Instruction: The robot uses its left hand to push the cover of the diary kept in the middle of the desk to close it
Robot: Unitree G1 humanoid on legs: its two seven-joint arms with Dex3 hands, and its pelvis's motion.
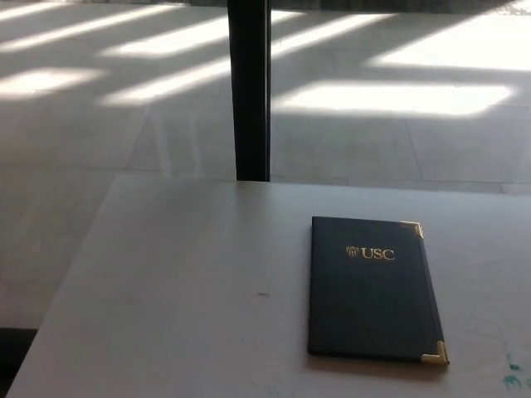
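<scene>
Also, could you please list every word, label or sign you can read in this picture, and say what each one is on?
"USC": gold letters on the cover of the closed dark diary.
A small gold crest sits just left of those letters; its detail is too small to read.
Nothing else bears readable text.

The desk (pixel 166 282) runs off the bottom and right edges; green marks (pixel 514 377) at the lower right corner are cut off.

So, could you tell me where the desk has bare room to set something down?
The desk is bare across its whole left half, from its left edge to the closed diary. A strip also lies free between the diary and the far edge by the dark post. Nowhere is crowded.
</scene>
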